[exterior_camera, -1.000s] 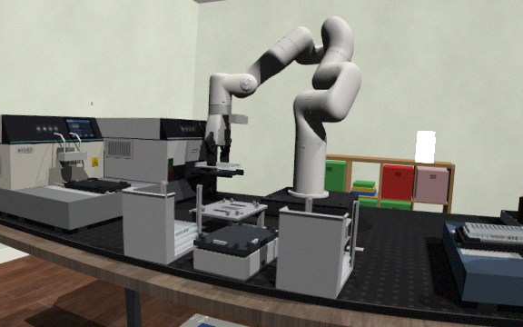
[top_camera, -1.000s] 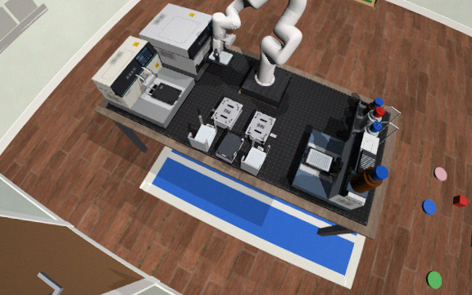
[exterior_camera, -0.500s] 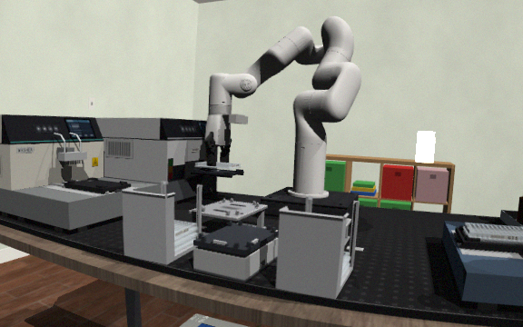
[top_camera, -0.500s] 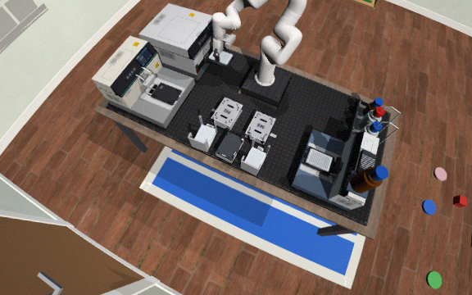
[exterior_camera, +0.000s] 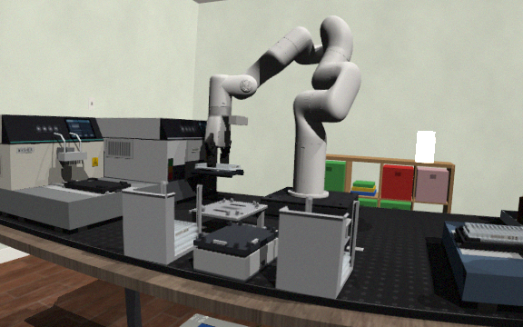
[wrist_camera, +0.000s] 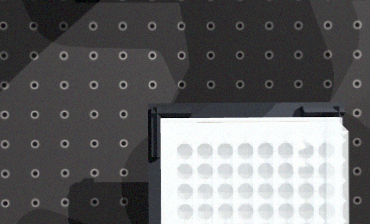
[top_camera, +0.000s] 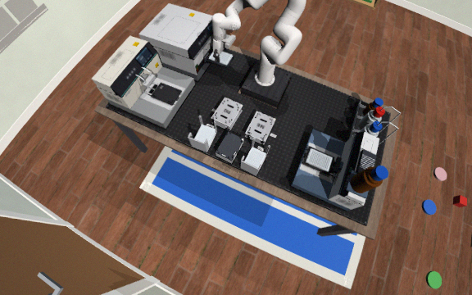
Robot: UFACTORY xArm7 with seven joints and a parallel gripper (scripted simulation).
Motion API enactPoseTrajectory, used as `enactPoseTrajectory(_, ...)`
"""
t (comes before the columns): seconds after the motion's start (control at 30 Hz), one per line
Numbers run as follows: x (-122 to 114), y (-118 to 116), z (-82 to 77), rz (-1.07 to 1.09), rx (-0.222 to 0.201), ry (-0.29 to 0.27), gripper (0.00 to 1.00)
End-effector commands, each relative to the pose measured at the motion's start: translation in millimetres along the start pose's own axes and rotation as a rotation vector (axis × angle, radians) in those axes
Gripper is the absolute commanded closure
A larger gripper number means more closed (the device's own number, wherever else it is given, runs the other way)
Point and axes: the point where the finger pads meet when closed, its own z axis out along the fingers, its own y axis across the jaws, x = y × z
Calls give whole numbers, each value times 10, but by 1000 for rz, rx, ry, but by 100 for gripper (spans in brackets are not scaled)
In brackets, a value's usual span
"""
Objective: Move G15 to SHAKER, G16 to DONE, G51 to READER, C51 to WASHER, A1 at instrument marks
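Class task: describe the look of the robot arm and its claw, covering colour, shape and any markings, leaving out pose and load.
The arm is glossy white, built of thick rounded tubular links with bulbous joints; a faint round emblem marks one joint cap. No cables show. It rises from a square black base plate. The claw is dark and slim below a white wrist block.
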Motion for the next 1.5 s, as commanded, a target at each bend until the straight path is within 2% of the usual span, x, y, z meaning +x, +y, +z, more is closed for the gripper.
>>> enactPoseTrajectory(0.0,-13,0,7,0,0,-3,100)
enactPoseTrajectory(0.9,-13,1,54,0,0,-3,100)
enactPoseTrajectory(0.93,-13,1,54,0,0,-3,0)
enactPoseTrajectory(1.47,-14,1,53,0,0,-3,0)
